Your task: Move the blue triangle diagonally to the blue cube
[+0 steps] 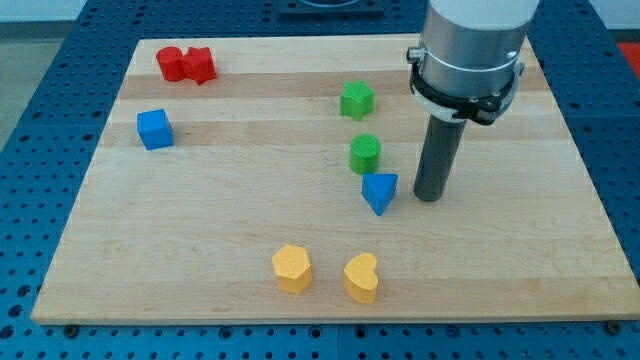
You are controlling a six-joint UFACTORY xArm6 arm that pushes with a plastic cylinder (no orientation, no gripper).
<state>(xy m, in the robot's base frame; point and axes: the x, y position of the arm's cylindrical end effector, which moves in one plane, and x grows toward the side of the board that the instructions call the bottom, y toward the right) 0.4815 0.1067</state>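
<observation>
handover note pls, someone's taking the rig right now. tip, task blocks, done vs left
Tip: my tip is down at the board, just to the view's right of the blue triangle; a narrow gap seems to show, contact not certain.
Task blocks: the blue triangle sits mid-board, right below the green cylinder. The blue cube is far off toward the view's upper left.
Done: the tip is staged on the triangle's right side; the triangle is nowhere near the cube.
Left: the whole push, up and left across the board. The green cylinder sits close above the triangle, so it may get clipped.
</observation>
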